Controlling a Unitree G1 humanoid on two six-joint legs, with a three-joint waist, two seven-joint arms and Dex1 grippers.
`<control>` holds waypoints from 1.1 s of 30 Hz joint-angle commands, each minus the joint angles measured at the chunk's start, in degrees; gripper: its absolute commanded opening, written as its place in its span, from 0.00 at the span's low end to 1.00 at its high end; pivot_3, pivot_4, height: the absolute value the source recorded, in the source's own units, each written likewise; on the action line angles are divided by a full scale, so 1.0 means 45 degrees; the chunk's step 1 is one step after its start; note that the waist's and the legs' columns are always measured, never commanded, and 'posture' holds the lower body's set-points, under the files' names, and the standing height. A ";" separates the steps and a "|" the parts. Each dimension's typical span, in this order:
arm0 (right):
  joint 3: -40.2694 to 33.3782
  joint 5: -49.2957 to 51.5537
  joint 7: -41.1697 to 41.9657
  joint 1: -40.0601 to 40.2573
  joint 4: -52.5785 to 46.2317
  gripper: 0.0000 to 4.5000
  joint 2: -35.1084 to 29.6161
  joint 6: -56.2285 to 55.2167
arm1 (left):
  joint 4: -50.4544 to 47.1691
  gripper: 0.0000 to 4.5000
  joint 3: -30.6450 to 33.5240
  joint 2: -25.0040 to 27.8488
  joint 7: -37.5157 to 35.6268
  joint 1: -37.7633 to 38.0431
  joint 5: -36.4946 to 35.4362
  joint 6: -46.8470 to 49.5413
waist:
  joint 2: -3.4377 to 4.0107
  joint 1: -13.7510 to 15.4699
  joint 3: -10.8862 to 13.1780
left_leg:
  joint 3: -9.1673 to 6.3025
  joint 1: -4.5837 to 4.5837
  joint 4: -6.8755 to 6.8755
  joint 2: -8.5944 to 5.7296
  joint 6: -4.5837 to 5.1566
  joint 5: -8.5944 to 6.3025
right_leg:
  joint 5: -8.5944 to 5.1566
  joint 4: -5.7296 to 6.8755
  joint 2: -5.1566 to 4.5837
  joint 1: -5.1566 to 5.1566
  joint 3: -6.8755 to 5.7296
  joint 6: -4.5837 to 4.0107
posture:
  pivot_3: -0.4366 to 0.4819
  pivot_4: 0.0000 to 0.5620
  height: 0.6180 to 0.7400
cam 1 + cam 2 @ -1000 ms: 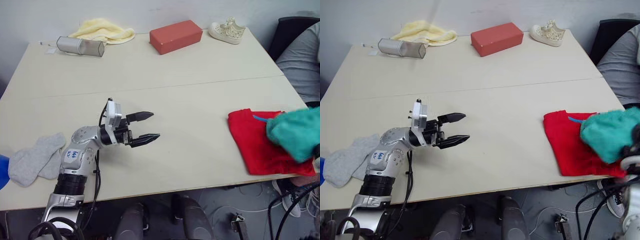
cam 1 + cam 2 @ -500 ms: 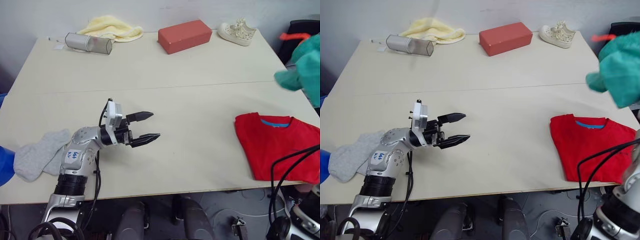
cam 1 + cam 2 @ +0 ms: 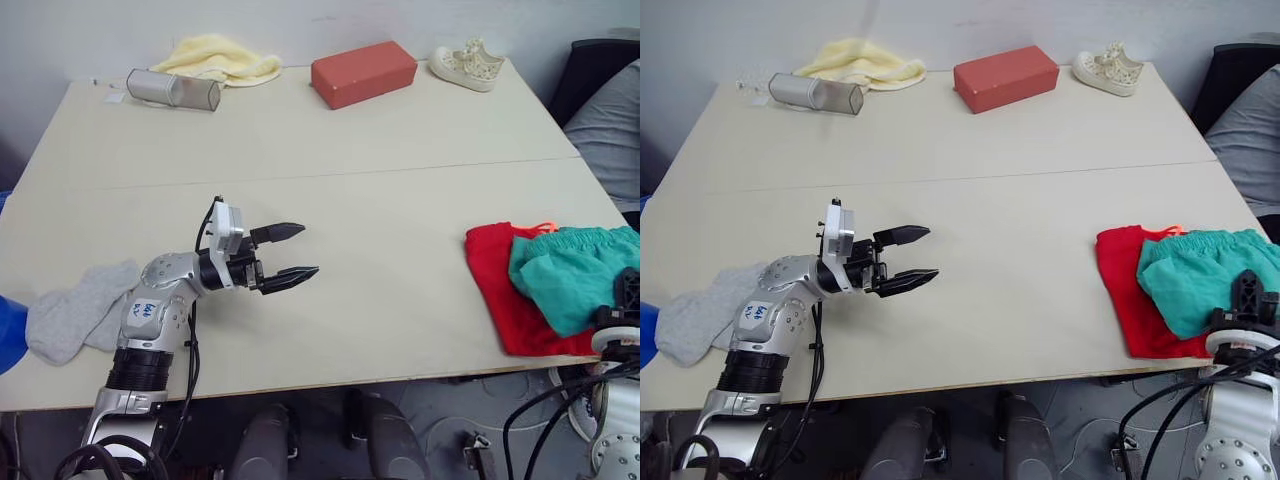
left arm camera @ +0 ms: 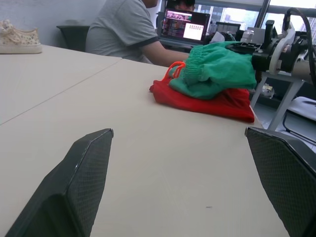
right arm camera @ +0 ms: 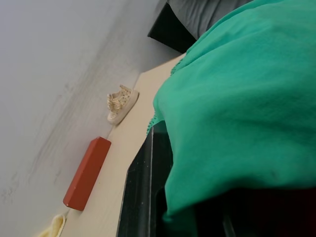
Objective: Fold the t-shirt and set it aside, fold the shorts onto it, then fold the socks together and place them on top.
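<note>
— Left gripper (image 3: 296, 252)?
— Hovering above bare table (image 3: 400, 150) near the middle, fingers spread wide, holding nothing. Pointed toward the right side.

— Shirt (image 3: 500, 290) and shorts (image 3: 570, 275)?
— Stacked at the right front corner of the table. Shirt folded flat underneath, shorts bunched on top, covering most of it. Orange drawstring (image 3: 545, 227) peeking out at the far edge.

— Right gripper (image 3: 1251, 297)?
— Seen from the head at the near edge of the shorts. Cannot tell from there whether the fingers pinch the cloth. In the wrist view, green fabric draped right over one black finger (image 5: 143, 187), touching it; still cannot tell how the fingers stand.

— Socks (image 3: 70, 310)?
— Lying overlapped near the left front edge, well apart from the stack, just beside the left arm.

— Anything extra from the left wrist view?
— A low side look at the stack: shorts heaped in a mound, red edge showing beneath. Also a person (image 4: 126, 29) in a grey shirt seated beyond the table's far right side, with a lit screen (image 4: 187, 27) behind.

— Back of the table?
— Yellow cloth (image 3: 220, 58), metal cylinder (image 3: 172, 90) on its side, red block (image 3: 362, 73), cream shoe (image 3: 467, 62), all along the far edge.
</note>
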 commanded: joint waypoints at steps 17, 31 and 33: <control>-0.1657 0.5511 -0.1354 0.3926 0.0375 0.66 -0.4516 0.4670 | 0.0104 1.00 -0.0046 0.0124 -0.0524 0.0073 0.0354 -0.0752 | 0.0000 0.0140 -0.0001 | -0.0010 -0.0014 -0.0003 -0.0002 0.0011 -0.0006 | 0.0000 -0.0012 0.0000 -0.0001 -0.0006 0.0006 | 0.48 0.27 1.00; -0.6968 -0.1409 1.1947 0.9198 -0.1090 0.99 -0.9036 0.6880 | -0.0185 1.00 0.0320 0.1214 -0.0382 0.0387 0.0641 -0.0484 | -0.0015 0.0336 -0.0016 | -0.0006 -0.0076 0.0003 0.0076 0.0015 -0.0029 | 0.0039 -0.0243 0.0133 0.0019 0.0011 0.0112 | 0.48 0.27 1.00; -0.5623 -0.4472 1.4076 0.8890 -0.1617 0.99 -0.9692 0.4982 | -0.0531 1.00 0.0437 0.1629 -0.0497 0.0685 0.0721 -0.0605 | -0.0019 0.0316 -0.0016 | -0.0005 -0.0080 0.0003 0.0097 -0.0004 -0.0051 | 0.0042 -0.0266 0.0160 0.0018 0.0011 0.0105 | 0.48 0.27 1.00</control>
